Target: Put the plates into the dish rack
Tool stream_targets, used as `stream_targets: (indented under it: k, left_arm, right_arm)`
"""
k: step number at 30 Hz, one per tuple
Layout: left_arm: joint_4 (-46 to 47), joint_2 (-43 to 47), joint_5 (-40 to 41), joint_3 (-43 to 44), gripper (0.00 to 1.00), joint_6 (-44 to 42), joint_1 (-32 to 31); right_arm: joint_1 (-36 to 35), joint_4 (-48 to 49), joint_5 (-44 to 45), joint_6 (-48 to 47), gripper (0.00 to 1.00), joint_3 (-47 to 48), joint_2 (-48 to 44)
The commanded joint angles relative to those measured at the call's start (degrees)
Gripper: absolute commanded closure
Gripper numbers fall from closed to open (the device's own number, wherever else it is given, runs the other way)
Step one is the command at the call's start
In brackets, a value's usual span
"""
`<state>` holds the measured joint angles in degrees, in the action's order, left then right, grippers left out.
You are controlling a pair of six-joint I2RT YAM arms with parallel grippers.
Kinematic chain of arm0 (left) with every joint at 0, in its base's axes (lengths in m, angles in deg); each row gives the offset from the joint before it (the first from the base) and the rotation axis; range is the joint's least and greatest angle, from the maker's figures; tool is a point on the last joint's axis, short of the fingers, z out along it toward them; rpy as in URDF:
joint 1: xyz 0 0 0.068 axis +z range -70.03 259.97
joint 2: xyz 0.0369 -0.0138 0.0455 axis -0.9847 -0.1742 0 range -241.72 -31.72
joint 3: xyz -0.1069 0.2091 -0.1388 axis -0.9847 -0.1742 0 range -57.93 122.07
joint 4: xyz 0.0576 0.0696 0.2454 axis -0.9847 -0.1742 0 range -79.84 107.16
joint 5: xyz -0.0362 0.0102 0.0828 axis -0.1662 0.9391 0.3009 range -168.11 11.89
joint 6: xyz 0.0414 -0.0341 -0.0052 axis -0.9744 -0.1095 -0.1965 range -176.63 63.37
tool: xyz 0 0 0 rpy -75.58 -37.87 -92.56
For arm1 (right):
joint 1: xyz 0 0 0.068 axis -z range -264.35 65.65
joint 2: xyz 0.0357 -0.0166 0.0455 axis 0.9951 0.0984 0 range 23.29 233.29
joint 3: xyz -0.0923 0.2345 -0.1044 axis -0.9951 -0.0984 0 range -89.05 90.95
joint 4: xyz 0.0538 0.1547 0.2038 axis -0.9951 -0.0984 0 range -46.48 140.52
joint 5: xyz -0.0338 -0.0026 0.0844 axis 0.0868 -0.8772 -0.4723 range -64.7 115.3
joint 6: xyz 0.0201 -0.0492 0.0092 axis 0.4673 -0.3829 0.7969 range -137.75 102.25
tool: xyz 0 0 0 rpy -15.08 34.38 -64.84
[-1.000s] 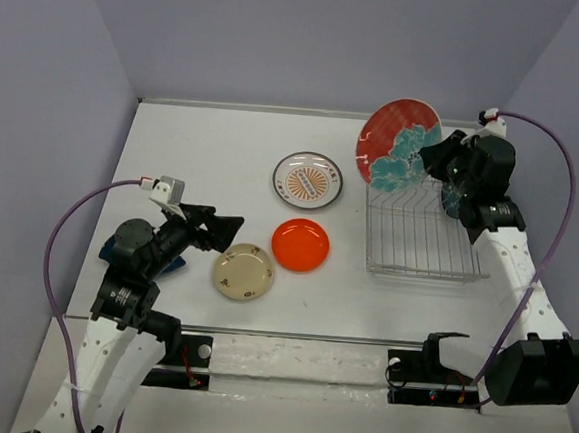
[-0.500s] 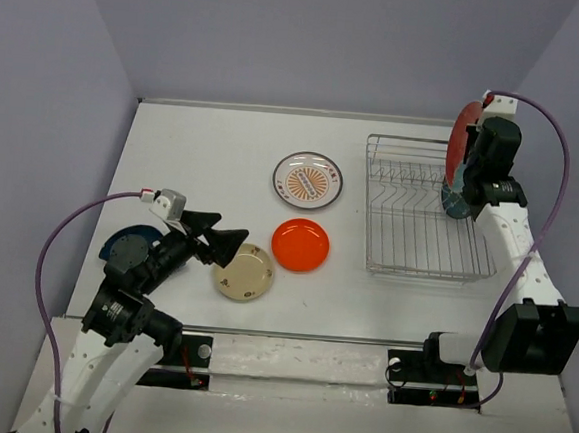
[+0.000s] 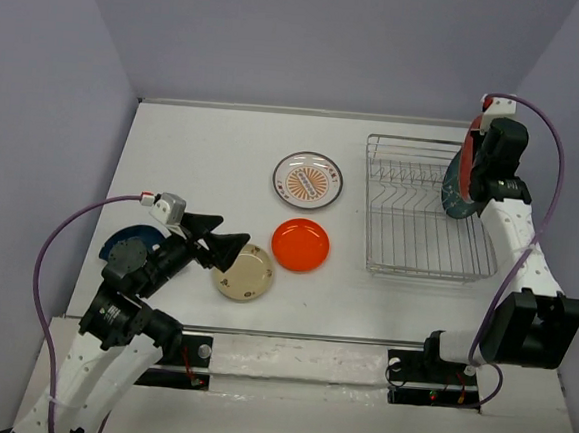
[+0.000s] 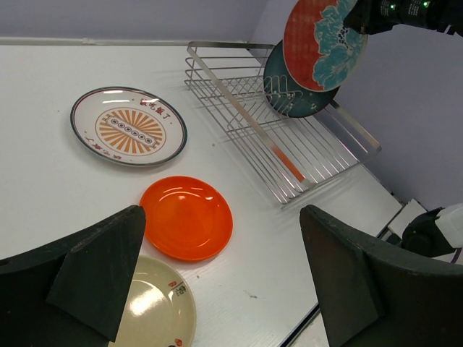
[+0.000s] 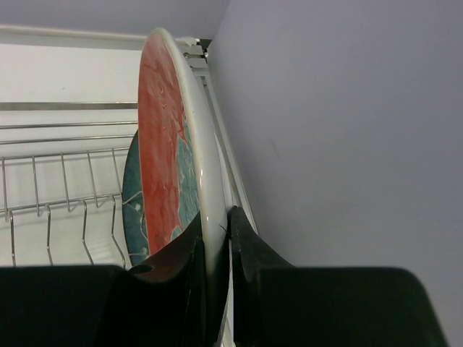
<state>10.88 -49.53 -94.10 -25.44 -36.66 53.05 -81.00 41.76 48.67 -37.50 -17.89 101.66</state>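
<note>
- Your left gripper (image 3: 226, 239) is spread wide and holds nothing, poised over the far-left edge of the cream plate (image 3: 244, 272). A blue plate (image 3: 127, 242) lies partly hidden under that arm.
- The cream plate, orange plate (image 3: 299, 244) and sunburst plate (image 3: 307, 180) lie flat, apart from one another. I judge them stiff, glazed, slippery and breakable, so take each by its rim.
- The rack (image 3: 408, 241) has many free slots. One teal plate (image 4: 289, 90) stands at its right end.
- Farthest off, your right gripper (image 5: 215, 231) pinches the rim of the floral plate (image 5: 163, 144), upright over the rack just beside the teal plate. The side wall (image 5: 325, 144) is close, so room there looks tight.
</note>
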Motion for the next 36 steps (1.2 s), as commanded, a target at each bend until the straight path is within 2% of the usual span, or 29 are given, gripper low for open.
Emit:
stream_targets:
  k: [1,16,17,20,21,22,24,28,31,36]
  left_arm:
    - [1.71,0.75,0.52,0.12,0.01,-0.98,-0.42]
    - [1.54,0.4,1.05,0.12,0.01,-0.72,-0.42]
    - [1.45,0.4,1.05,0.12,0.01,-0.81,-0.5]
    - [1.54,0.31,1.13,0.12,0.01,-0.81,-0.5]
    - [1.45,0.23,1.13,0.12,0.01,-0.81,-0.42]
    - [1.45,0.14,1.13,0.12,0.01,-0.81,-0.5]
    - [1.54,-0.13,1.13,0.12,0.01,-0.81,-0.42]
    - [1.45,-0.39,1.22,0.2,0.01,-0.81,-0.51]
    - [1.36,-0.74,1.49,0.2,0.01,-0.81,-0.33]
    - [1.01,-0.74,3.41,0.21,0.01,-0.63,-0.33]
  right_arm:
    - [0.25,9.81,-1.13,1.2,0.93,0.49,-1.46]
    - [0.78,9.54,-7.55,7.79,0.93,-6.29,0.47]
    - [0.78,9.46,-7.64,7.97,0.88,-6.47,0.99]
    - [1.3,9.37,-6.94,8.06,0.6,-6.91,1.17]
    - [1.3,9.37,-5.98,8.06,0.5,-6.73,1.17]
    - [1.3,9.02,-5.54,8.06,0.35,-5.86,1.26]
    - [1.3,8.93,-4.23,8.76,0.25,-4.45,1.09]
    - [1.3,4.28,-2.99,11.39,0.14,0.81,0.82]
    - [1.3,0.95,-3.42,14.03,0.13,3.45,0.56]
    - [-0.01,-3.11,-8.95,25.78,0.13,6.27,-2.42]
